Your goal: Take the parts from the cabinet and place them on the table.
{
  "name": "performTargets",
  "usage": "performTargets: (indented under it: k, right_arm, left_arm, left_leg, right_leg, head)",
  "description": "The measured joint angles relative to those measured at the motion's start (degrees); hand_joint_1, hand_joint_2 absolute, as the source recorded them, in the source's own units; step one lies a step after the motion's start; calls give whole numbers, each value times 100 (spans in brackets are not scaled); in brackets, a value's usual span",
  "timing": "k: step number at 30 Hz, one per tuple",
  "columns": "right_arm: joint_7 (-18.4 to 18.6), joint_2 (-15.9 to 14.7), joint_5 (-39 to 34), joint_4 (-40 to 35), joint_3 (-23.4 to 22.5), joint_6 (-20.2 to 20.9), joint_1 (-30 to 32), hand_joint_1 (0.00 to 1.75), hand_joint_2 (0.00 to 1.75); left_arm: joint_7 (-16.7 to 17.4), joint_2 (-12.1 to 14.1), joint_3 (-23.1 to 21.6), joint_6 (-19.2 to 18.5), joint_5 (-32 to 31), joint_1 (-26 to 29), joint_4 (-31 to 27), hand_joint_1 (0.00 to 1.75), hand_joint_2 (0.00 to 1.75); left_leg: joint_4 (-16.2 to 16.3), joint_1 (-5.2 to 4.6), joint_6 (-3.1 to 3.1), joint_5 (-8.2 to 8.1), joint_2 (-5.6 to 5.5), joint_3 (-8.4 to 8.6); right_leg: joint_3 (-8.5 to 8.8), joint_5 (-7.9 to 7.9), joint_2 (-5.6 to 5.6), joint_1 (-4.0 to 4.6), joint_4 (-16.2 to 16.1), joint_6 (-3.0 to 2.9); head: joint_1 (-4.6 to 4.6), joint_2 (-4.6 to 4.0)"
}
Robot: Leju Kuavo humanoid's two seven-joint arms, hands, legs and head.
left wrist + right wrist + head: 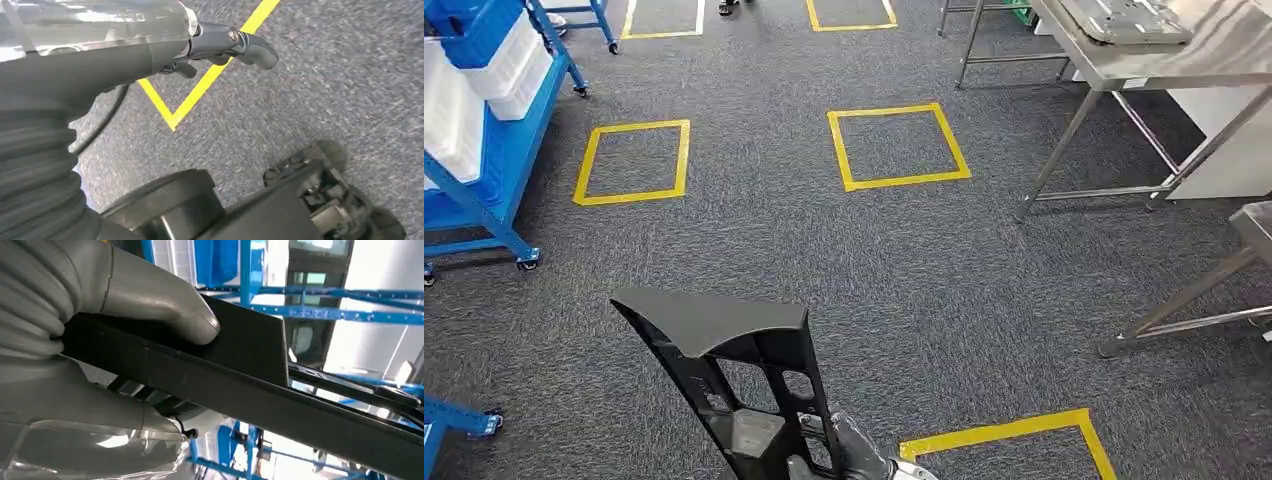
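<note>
black part [724, 370] gripped in right hand [100, 340], thumb pressed on top; left hand [220, 45] holds nothing, fingers curled.

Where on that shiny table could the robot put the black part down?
The steel table has bare top along its near edge and toward the right. Its far left corner is crowded by a grey metal plate. The right hand holds the black part.

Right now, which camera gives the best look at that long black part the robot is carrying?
The head view: the black part stands out clearly, though not whole, against the carpet, cut-outs visible. The right wrist view shows a close stretch of it gripped by the right hand. The left wrist view looks at the floor.
</note>
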Motion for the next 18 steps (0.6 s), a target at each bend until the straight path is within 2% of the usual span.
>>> performTargets:
  k: [1, 2, 5, 6, 7, 8, 9, 10, 11, 12, 13, 14, 15, 16, 17, 18]
  right_arm:
    - [-9, 0, 0, 2, 0, 9, -5, 175, 175]
    - [-13, 0, 0, 11, 0, 17, -17, 175, 175]
    - [-28, -2, -4, 31, 13, 35, -18, 175, 175]
    - [-33, -4, -4, 31, 13, 44, -17, 175, 175]
    - [-39, -2, -7, 31, 24, 48, -9, 175, 175]
    - [-52, -2, -18, 33, 37, 48, -27, 175, 175]
    - [-59, -2, -20, 39, 50, 48, -50, 175, 175]
    - [-68, -2, -20, 48, 66, 48, -59, 175, 175]
    - [-74, -2, -20, 65, 74, 44, -57, 175, 175]
    - [-77, -4, -20, 81, 74, 39, -57, 175, 175]
    - [-81, -11, -22, 98, 79, 33, -57, 175, 175]
    - [-92, -13, -22, 114, 83, 26, -56, 175, 175]
    - [-96, -15, -22, 118, 85, 20, -57, 175, 175]
    - [-98, -15, -24, 122, 85, 13, -57, 175, 175]
    - [-98, -15, -26, 125, 87, 11, -61, 175, 175]
    - [-103, -15, -28, 125, 90, 9, -71, 175, 175]
  left_arm:
    - [-15, -2, 0, 4, 7, 0, 0, 0, 175]
    - [-28, -2, 0, 9, 9, 4, 0, 0, 175]
    - [-59, -4, 0, 26, 24, -12, 0, 0, 175]
    - [-61, -24, 0, 30, 22, -22, 0, 0, 175]
    - [-63, -24, 0, 37, 22, -27, 0, 0, 175]
    - [-66, -24, 0, 44, 22, -22, 0, 0, 175]
    - [-66, -24, 0, 46, 22, -18, 0, 0, 175]
    - [-66, -24, 0, 46, 24, 3, 0, 0, 175]
    - [-66, -20, 0, 46, 24, 21, 0, 0, 175]
    - [-68, -20, 2, 48, 26, 37, 0, 0, 175]
    - [-72, -20, 2, 48, 26, 45, 0, 0, 175]
    - [-74, -9, 2, 55, 33, 43, 0, 0, 175]
    - [-79, 0, 4, 63, 44, 40, 0, 0, 175]
    - [-79, 9, 4, 63, 44, 36, 0, 0, 175]
    - [-79, 13, 4, 63, 46, 48, 0, 0, 175]
    - [-79, 11, 4, 68, 52, 48, 0, 0, 175]
  left_leg:
    - [-1, -4, -24, -21, 61, 37]
    - [-1, -29, -58, -43, 103, 56]
    - [-17, 0, -154, -66, 238, 92]
    - [-41, -19, -202, -81, 323, 143]
    - [24, 31, -235, -143, 145, 146]
    - [219, 32, -250, -268, -137, 60]
    - [613, 39, -257, -481, -288, -126]
    - [1116, 37, -274, -714, -359, -374]
    - [1549, 37, -289, -868, -377, -606]
    - [1800, 38, -299, -889, -377, -762]
    - [1757, 39, -302, -753, -377, -780]
    - [1433, 39, -293, -499, -385, -663]
    - [918, 44, -280, -196, -419, -444]
    - [370, 57, -269, 78, -585, -208]
    - [136, 76, -240, 34, -947, -106]
    - [43, 82, -217, 15, -951, -97]
  right_leg:
    - [336, 212, -242, 32, -596, -51]
    - [402, 116, -415, 96, -715, -104]
    - [365, 130, -255, 138, -734, -176]
    - [379, 155, -156, 140, -796, -225]
    - [460, 204, -78, 69, -870, -252]
    - [482, 214, -20, 55, -897, -296]
    - [480, 218, 36, 62, -900, -313]
    - [484, 207, 118, 68, -898, -332]
    - [487, 204, 205, 81, -894, -337]
    - [486, 200, 293, 86, -881, -342]
    - [490, 193, 386, 86, -864, -341]
    - [499, 182, 488, 84, -846, -327]
    - [513, 166, 580, 78, -825, -308]
    - [517, 146, 655, 71, -796, -283]
    - [491, 126, 703, 70, -764, -256]
    - [444, 120, 770, 79, -717, -227]
  head:
    - [0, 0]
    - [0, 0]
    - [0, 0]
    - [0, 0]
    - [0, 0]
    - [0, 0]
    - [0, 0]
    - [-2, 0]
    - [-2, 0]
    - [0, 0]
    - [0, 0]
    - [-2, 0]
    - [-2, 0]
    - [0, 0]
    - [0, 0]
    - [0, 0]
